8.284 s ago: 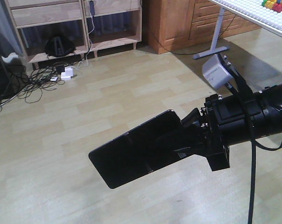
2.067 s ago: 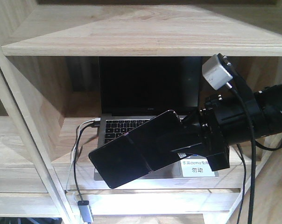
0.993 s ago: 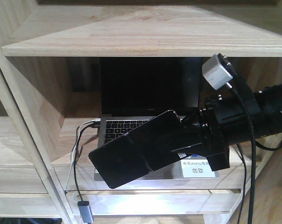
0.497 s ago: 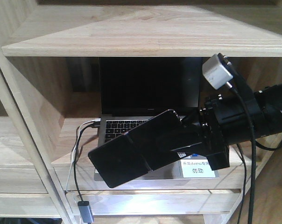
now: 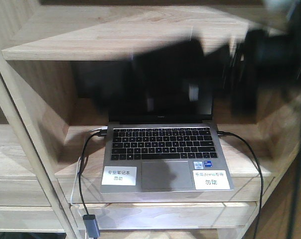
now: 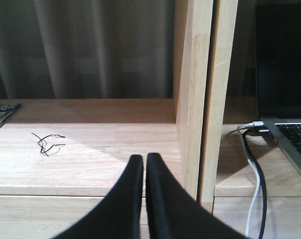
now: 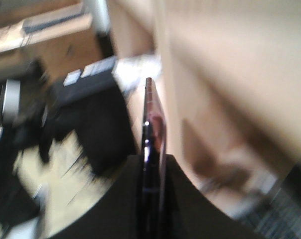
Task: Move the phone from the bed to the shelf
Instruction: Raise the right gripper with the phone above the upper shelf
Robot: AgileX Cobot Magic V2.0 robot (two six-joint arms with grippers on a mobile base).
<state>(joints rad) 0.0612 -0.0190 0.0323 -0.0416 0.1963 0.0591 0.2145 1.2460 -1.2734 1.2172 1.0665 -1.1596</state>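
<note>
The phone [image 7: 151, 117] shows edge-on in the right wrist view, with my right gripper [image 7: 151, 160] shut on its lower end. From the front the phone [image 5: 160, 67] is a dark motion-blurred smear high in the shelf [image 5: 140, 35] compartment, in front of the laptop's screen, and the arm is blurred at the upper right. My left gripper [image 6: 143, 158] is shut on nothing, low in front of a shelf plank [image 6: 90, 149], just left of the upright divider [image 6: 195, 74]. The bed is out of view.
An open grey laptop [image 5: 165, 149] with white labels fills the middle compartment, and its screen edge [image 6: 285, 59] shows at the right of the left wrist view. Cables [image 5: 80, 169] hang at its left and right sides. A black wire scrap [image 6: 47, 143] lies on the left plank.
My right arm has swung sharply upward with the phone, from in front of the laptop keyboard to the level of the upper plank, leaving the keyboard uncovered. The left gripper's earlier state is not shown.
</note>
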